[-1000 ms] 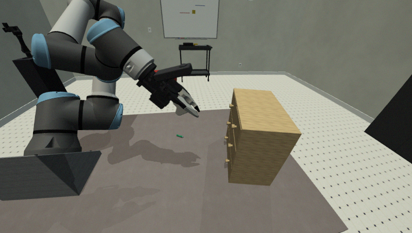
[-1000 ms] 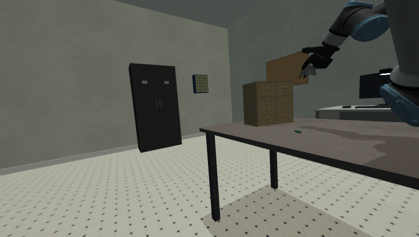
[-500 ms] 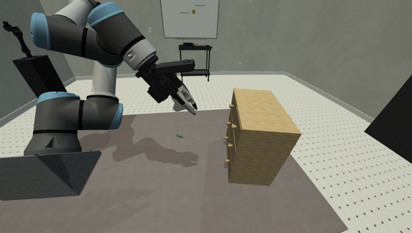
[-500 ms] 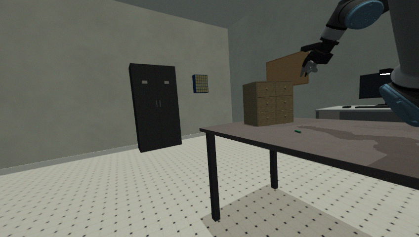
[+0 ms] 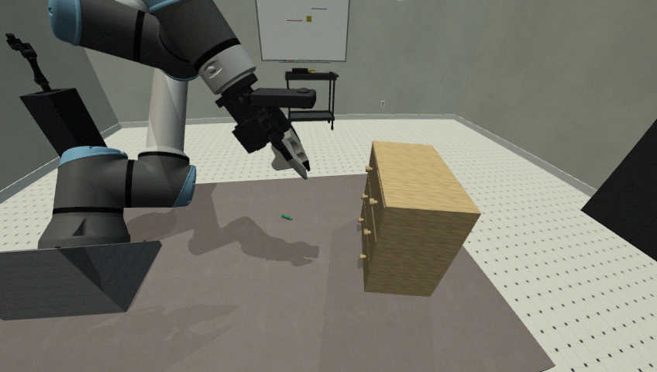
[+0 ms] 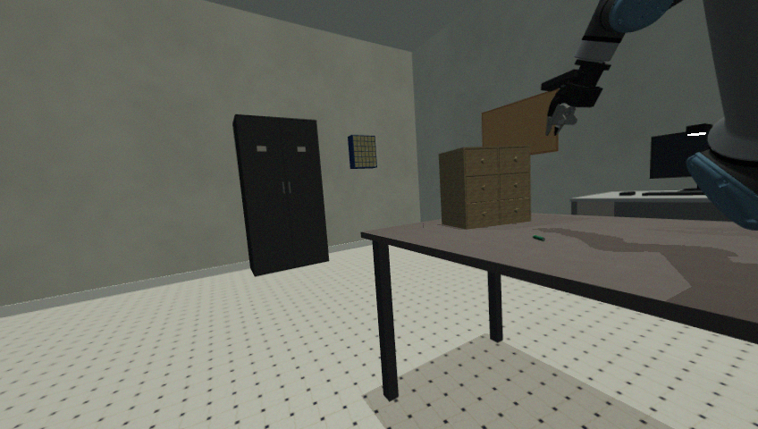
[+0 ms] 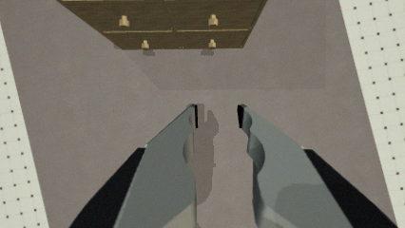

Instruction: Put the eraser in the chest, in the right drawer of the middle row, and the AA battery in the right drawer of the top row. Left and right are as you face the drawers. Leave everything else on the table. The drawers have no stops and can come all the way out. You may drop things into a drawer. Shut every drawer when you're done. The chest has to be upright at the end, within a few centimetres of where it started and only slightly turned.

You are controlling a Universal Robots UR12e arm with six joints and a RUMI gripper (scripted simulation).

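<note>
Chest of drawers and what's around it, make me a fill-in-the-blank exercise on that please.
The wooden chest has ___ drawers across its front. Those drawers are arranged in ___ rows. The battery lying on the table is coloured ___. Between the fingers of the gripper there is ___.

Missing words: six; three; green; nothing.

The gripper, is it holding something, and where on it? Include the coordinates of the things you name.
Nothing is held: the gripper (image 5: 307,170) (image 6: 551,132) (image 7: 217,106) has just a gap between its fingers.
</note>
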